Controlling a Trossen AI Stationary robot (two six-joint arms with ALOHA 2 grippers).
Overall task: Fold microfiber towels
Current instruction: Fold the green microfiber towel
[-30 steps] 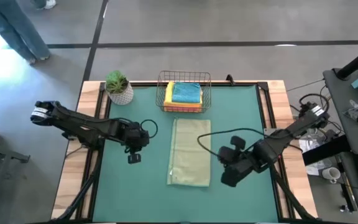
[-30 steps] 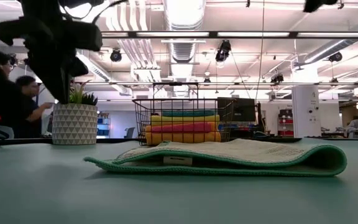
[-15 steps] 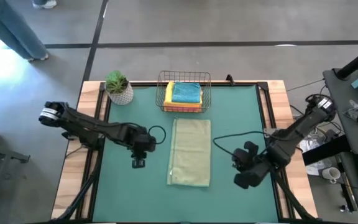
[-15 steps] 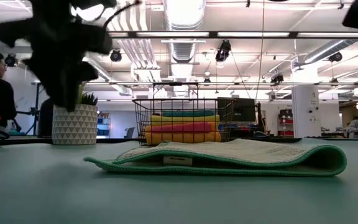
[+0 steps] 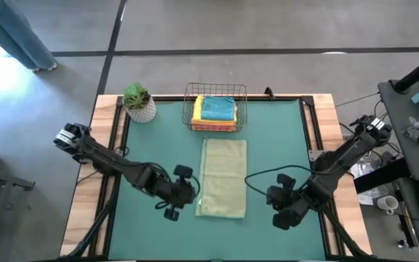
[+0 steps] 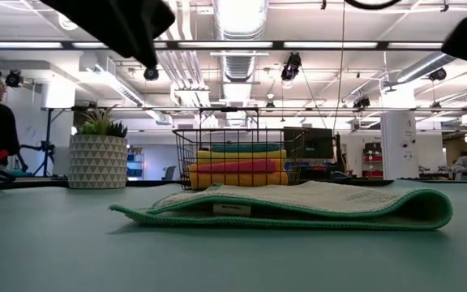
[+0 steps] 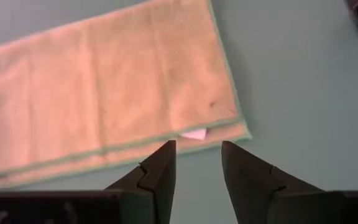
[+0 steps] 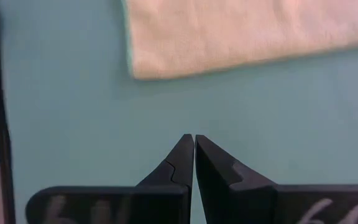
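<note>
Dark left gripper (image 5: 172, 212), fingers apart, hovers just beside the near-left corner of the sage towel (image 5: 222, 177), folded in half on the mat (image 5: 282, 138). Right gripper (image 5: 283, 216), fingers together, waits beside it. Pinching only the top layer could undo the fold.

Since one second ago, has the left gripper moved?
Yes. In the high view the left gripper has moved toward the near corner of the sage green towel, away from the potted plant.
</note>
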